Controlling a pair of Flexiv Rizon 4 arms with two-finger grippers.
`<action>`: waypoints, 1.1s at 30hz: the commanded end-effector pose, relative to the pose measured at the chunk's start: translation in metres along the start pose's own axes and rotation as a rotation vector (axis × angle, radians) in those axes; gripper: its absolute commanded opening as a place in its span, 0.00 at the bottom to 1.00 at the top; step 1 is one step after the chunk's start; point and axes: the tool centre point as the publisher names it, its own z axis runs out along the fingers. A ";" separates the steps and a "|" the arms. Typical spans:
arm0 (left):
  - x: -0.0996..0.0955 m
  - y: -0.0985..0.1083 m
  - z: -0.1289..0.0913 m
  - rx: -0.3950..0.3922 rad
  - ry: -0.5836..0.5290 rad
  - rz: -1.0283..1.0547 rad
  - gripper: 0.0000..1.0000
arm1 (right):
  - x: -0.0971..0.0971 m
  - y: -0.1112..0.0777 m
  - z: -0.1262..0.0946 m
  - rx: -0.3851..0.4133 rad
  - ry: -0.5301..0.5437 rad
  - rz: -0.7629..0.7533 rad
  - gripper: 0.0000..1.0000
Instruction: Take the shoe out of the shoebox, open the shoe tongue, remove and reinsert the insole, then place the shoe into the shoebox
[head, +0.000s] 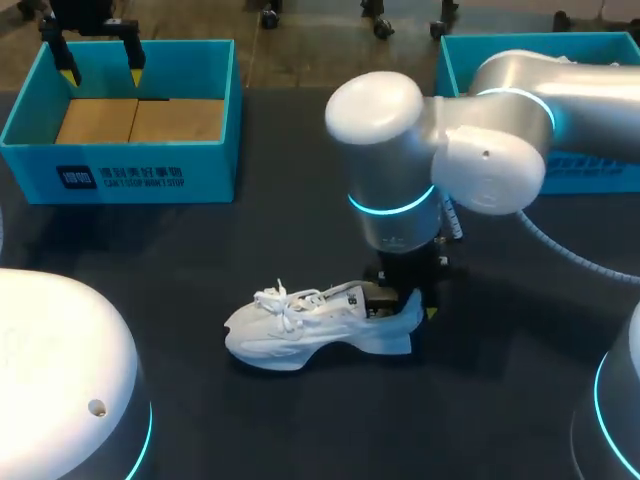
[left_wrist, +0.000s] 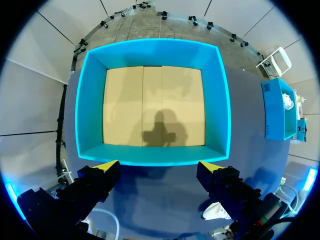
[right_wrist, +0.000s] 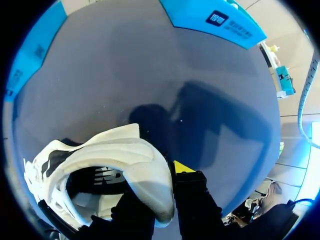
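Observation:
A white shoe (head: 310, 325) lies on its sole on the dark table, toe toward the left. My right gripper (head: 408, 302) comes down at its heel and is shut on the heel collar. In the right wrist view one finger (right_wrist: 186, 180) presses the outside of the heel of the shoe (right_wrist: 125, 155) and the other sits inside the opening. The blue shoebox (head: 120, 170) with a tan cardboard floor stands at the far left. My left gripper (head: 100, 62) hangs open above it. The left wrist view looks straight down into the shoebox (left_wrist: 155, 155) past the left gripper (left_wrist: 157, 167).
A second blue box (head: 600, 50) stands at the far right, partly behind my right arm. In the left wrist view that box (left_wrist: 275, 110) shows off to the side and a bit of the shoe (left_wrist: 216, 210) shows near one finger.

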 end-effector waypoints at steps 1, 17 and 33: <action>0.000 0.000 0.000 0.000 0.000 0.000 1.00 | 0.024 -0.010 0.003 -0.019 -0.063 0.027 0.00; 0.000 0.000 0.000 0.000 0.000 0.000 1.00 | -0.001 -0.010 -0.042 0.021 0.082 -0.002 1.00; 0.000 0.000 0.000 0.000 0.000 0.000 1.00 | -0.030 -0.001 -0.099 -0.036 0.684 -0.538 1.00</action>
